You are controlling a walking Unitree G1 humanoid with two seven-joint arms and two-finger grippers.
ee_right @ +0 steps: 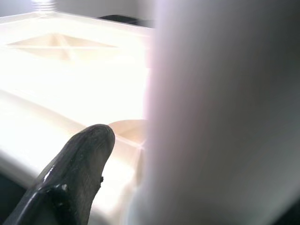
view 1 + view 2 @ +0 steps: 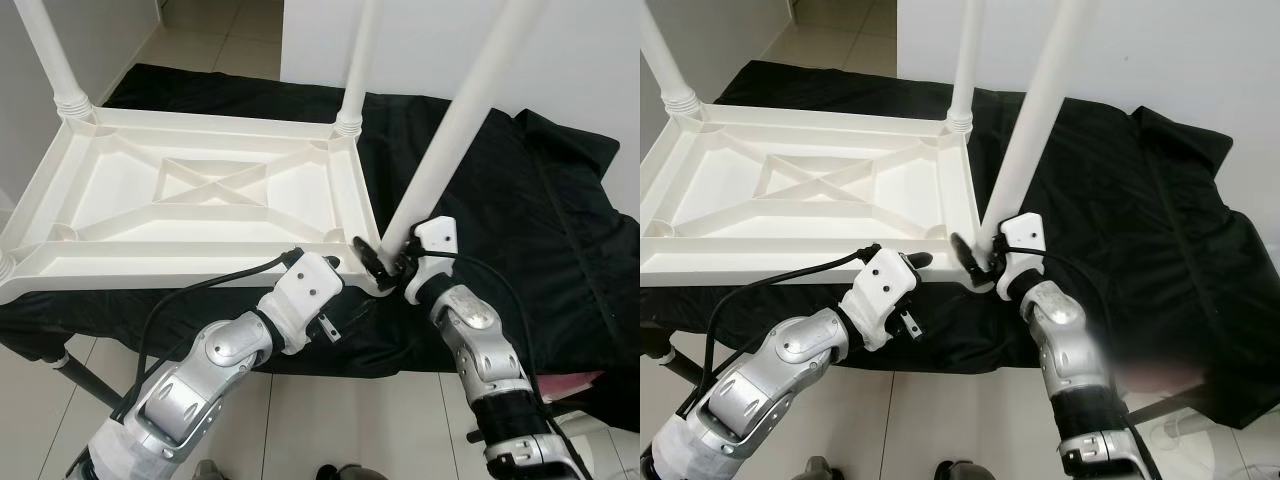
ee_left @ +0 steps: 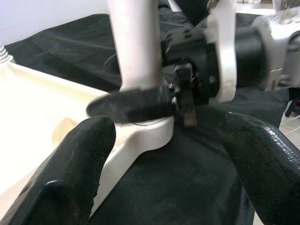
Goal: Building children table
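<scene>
Left eye view: white plastic tabletop (image 2: 190, 195) lies upside down, ribbed underside up, on a black cloth (image 2: 520, 200) spread over a raised surface; the tabletop is the landmark here. Two white legs already stand upright in the tabletop's far corners, far-left leg (image 2: 45, 50) and far-right leg (image 2: 360, 60). A third white leg (image 2: 455, 125) rises tilted from the tabletop's near-right corner socket (image 2: 375, 280), leaning away from the tabletop toward the cloth. The right gripper (image 2: 385, 262) is at that near-right corner, its black fingers open at the base of the third leg just above the socket; right wrist view shows one black finger (image 1: 75, 173) beside the blurred white leg shaft (image 1: 225, 112), with the tabletop underside bright behind. The left gripper (image 2: 330, 262) sits at the tabletop's near edge, just beside the same corner, aimed at it; left wrist view shows its two black fingers (image 3: 70, 178) spread wide apart with nothing between them, and the leg base in its socket straight ahead, the right gripper's finger across it. A black cable (image 2: 200, 290) runs from the left wrist along the near edge. Pale tile floor (image 2: 330, 420) lies below the cloth's near edge.
</scene>
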